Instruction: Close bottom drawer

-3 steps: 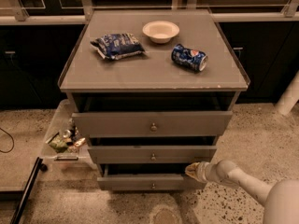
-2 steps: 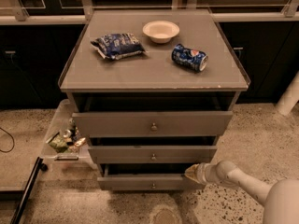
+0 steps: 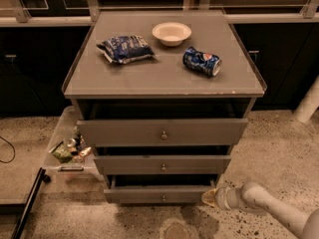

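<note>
The grey cabinet (image 3: 164, 78) has three drawers, all pulled out a little. The bottom drawer (image 3: 159, 193) is the lowest and narrowest front, with a small round knob (image 3: 163, 198). A dark gap shows above its front panel. My gripper (image 3: 210, 197) sits low at the right end of the bottom drawer's front, right against its corner. My white arm (image 3: 269, 208) comes in from the lower right.
On the cabinet top lie a blue chip bag (image 3: 124, 49), a white bowl (image 3: 171, 33) and a blue soda can (image 3: 202, 61). A clear bin (image 3: 67, 148) with small items stands on the floor at the cabinet's left. A white post (image 3: 309, 103) stands at the right.
</note>
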### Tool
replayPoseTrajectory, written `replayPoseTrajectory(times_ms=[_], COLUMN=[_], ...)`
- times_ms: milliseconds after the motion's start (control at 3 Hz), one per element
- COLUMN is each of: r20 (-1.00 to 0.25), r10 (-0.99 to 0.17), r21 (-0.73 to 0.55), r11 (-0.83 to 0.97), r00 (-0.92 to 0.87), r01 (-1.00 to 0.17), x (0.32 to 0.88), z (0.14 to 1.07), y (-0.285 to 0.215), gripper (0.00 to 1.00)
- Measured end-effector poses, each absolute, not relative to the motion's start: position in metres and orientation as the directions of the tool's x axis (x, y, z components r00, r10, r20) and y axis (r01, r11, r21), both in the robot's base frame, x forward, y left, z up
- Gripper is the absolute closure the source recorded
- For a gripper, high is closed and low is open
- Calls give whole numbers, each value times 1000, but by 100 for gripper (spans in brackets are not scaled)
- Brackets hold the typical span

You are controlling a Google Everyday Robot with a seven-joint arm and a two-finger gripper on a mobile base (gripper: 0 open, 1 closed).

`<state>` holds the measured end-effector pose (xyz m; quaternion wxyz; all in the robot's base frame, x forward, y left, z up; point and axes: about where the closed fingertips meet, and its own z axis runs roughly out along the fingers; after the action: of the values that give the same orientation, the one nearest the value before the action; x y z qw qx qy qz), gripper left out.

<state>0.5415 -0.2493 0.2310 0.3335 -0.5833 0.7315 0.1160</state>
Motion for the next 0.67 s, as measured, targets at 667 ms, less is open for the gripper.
replayPoseTrajectory(times_ms=[667], r20=[-613], r10=[-790], r21=[-186], r11=[130], r00=[12], r01=[-974], x=[524], z=[189], y=[-219], gripper=[100])
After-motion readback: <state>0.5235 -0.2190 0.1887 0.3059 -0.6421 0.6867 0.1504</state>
